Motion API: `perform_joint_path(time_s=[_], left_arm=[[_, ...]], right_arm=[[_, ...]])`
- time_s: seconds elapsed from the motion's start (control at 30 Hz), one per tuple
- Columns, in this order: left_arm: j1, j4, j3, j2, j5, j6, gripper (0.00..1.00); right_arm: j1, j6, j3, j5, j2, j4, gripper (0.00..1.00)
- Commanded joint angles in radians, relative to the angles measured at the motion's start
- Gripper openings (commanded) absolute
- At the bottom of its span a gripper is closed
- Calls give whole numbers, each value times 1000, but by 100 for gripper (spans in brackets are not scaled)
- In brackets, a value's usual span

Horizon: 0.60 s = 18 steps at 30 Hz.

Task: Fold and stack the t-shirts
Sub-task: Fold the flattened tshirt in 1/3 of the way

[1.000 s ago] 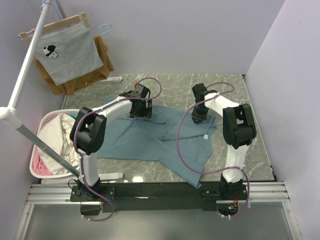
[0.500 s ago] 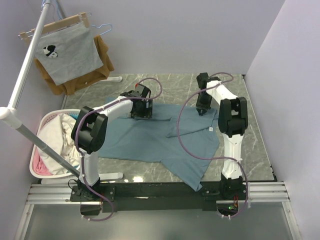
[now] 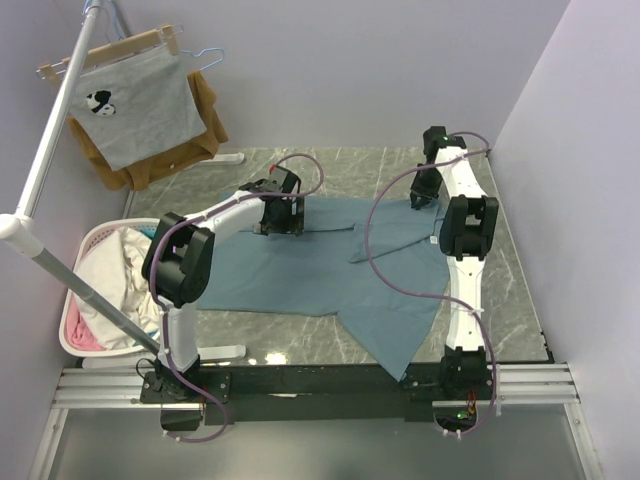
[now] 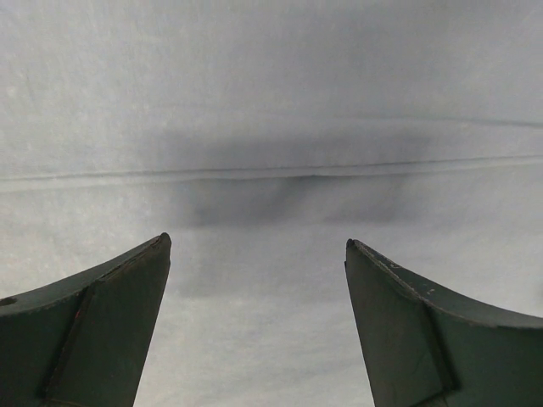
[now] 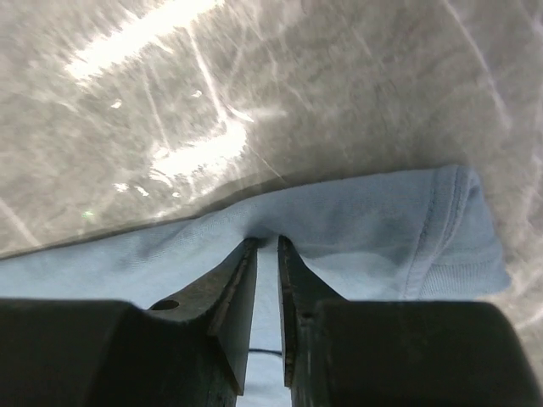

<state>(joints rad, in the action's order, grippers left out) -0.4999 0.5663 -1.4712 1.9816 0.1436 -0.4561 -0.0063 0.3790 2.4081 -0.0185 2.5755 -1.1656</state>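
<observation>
A large dusty teal-blue t-shirt (image 3: 310,270) lies spread across the marble table (image 3: 360,165). My left gripper (image 3: 280,222) is low over its far left part, open and holding nothing. In the left wrist view the jaws stand wide apart (image 4: 254,246) over flat cloth with a seam (image 4: 271,174). My right gripper (image 3: 420,198) is at the shirt's far right corner, shut on the cloth. In the right wrist view (image 5: 267,242) the fabric edge (image 5: 356,220) is bunched between the nearly closed fingers, with bare table beyond.
A white laundry basket (image 3: 75,300) with more clothes stands at the left. A rack pole (image 3: 50,150) slants over it. A grey printed shirt (image 3: 130,105) and a brown garment (image 3: 205,120) hang at the back left. A wall lies close to the right.
My right gripper has moved back and to the right with the shirt's edge in it, pulling the cloth out flatter. My left gripper has stayed in place.
</observation>
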Motion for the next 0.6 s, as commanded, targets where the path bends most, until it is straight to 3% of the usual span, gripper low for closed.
perform_joint_path(time_s=[0.0,0.2,0.33,0.5,0.57], left_arm=[[6,7,-61,14,-4,19,89],[8,18,-101,33,1,19,89],[8,11,-87,10,5,16,89],[8,-9,-57,-17,-6,5,89],[8,-16,-44,-27,-10,2,89]], right_arm=[[-38,8,31,-107,26,107,24],[-55,-12,40,-198,-12,339,27],[-44,-52,-95,-178,-216,489,30],[2,-115,-269,-181,-369,457,34],[83,-137,-337,-147,-425,423,35]])
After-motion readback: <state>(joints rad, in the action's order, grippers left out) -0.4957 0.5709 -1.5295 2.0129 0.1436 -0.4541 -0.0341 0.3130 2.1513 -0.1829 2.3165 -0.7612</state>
